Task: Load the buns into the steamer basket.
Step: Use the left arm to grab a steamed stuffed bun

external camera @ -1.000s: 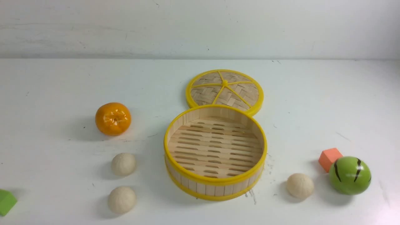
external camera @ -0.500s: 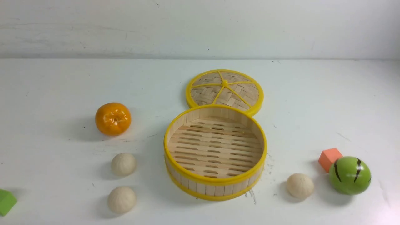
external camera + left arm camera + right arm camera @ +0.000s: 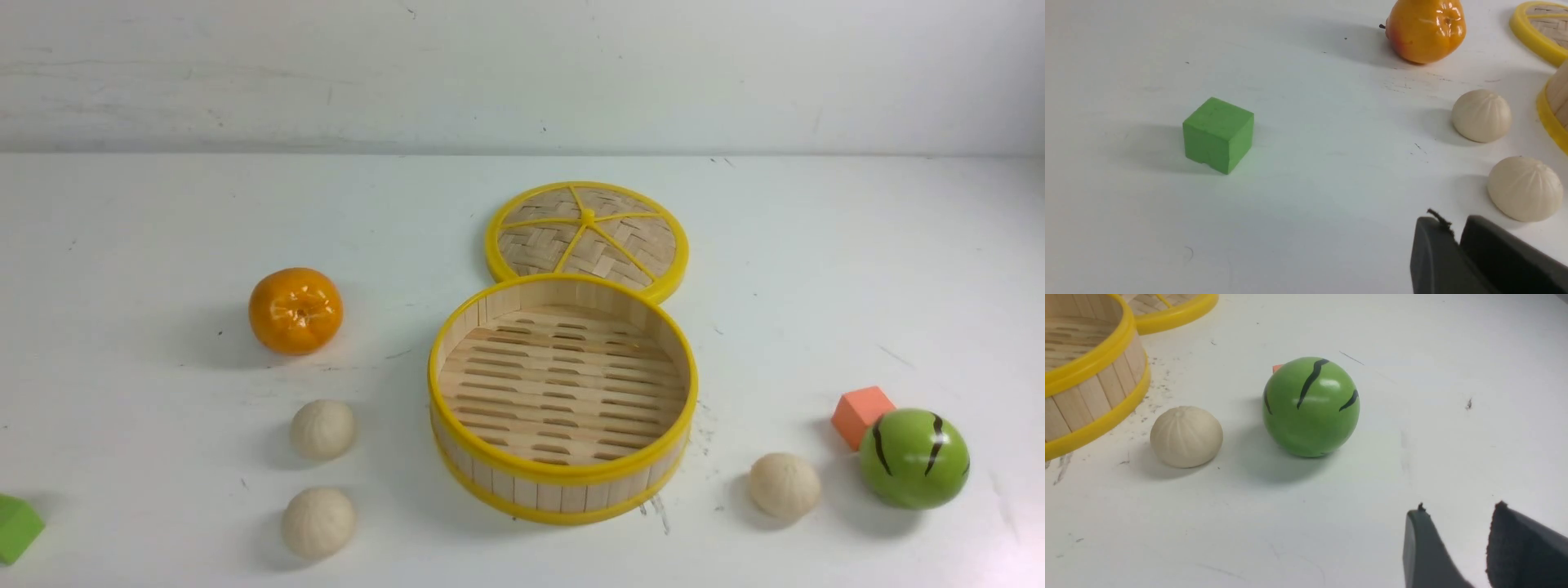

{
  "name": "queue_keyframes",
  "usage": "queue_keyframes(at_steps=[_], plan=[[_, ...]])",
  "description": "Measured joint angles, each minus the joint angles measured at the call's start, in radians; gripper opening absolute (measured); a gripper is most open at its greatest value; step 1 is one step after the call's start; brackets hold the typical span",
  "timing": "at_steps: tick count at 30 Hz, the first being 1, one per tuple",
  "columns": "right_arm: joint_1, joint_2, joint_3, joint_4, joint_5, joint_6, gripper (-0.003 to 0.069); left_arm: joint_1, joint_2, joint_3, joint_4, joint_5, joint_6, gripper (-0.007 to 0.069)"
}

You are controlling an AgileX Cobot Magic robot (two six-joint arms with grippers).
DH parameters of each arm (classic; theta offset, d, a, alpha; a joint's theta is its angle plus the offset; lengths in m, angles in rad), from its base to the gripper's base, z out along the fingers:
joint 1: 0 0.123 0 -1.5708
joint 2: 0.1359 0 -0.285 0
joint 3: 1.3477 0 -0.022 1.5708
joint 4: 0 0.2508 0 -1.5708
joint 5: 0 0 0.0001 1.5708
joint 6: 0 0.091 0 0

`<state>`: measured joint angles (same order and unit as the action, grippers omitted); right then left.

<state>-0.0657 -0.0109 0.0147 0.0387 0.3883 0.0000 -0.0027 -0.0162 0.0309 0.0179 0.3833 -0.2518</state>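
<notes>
front view: two buns (image 3: 322, 429) lower left, basket (image 3: 563, 472) at centre; left gripper (image 3: 1453, 223), jaws nearly together and empty, out of frame.

Front camera overlooks the table (image 3: 163, 204); both close wrist cameras share the steamer basket (image 3: 563, 482)

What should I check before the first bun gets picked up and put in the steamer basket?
1. Round wooden-slat steamer basket empty, uncovered: ok.
2. Woven yellow-rimmed lid off, behind basket: ok.
3. Cream pleated far-left bun, near-left bun, right bun on table, uncovered: ok.
4. Green striped ball apart from right bun: ok.
5. Left gripper open: not ok, fingers nearly together.
6. Right gripper wide enough for bun: not ok.
</notes>
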Motion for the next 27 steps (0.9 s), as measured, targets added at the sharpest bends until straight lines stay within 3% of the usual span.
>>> queue_keyframes(at_steps=[4,6,7,8,13,20,24,25,27], plan=[[0.000,0.000,0.000,0.000,0.000,0.000,0.0240,0.000,0.000,0.000,-0.129,-0.008,-0.085,0.0093],[0.000,0.000,0.000,0.000,0.000,0.000,0.0240,0.000,0.000,0.000,-0.290,-0.026,-0.195,0.0094],[0.000,0.000,0.000,0.000,0.000,0.000,0.0240,0.000,0.000,0.000,-0.307,-0.029,-0.206,0.0094],[0.000,0.000,0.000,0.000,0.000,0.000,0.0240,0.000,0.000,0.000,-0.439,-0.040,-0.293,0.0095],[0.000,0.000,0.000,0.000,0.000,0.000,0.0240,0.000,0.000,0.000,-0.667,-0.049,-0.412,0.0098],[0.000,0.000,0.000,0.000,0.000,0.000,0.0240,0.000,0.000,-0.007,-0.721,-0.055,-0.403,0.0107],[0.000,0.000,0.000,0.000,0.000,0.000,0.0240,0.000,0.000,-0.115,-0.703,0.008,-0.257,0.0108],[0.000,0.000,0.000,0.000,0.000,0.000,0.0240,0.000,0.005,-0.222,-0.648,0.073,-0.135,0.0100],[0.000,0.000,0.000,0.000,0.000,0.000,0.0240,0.000,0.059,-0.355,-0.532,0.191,-0.070,0.0062]])
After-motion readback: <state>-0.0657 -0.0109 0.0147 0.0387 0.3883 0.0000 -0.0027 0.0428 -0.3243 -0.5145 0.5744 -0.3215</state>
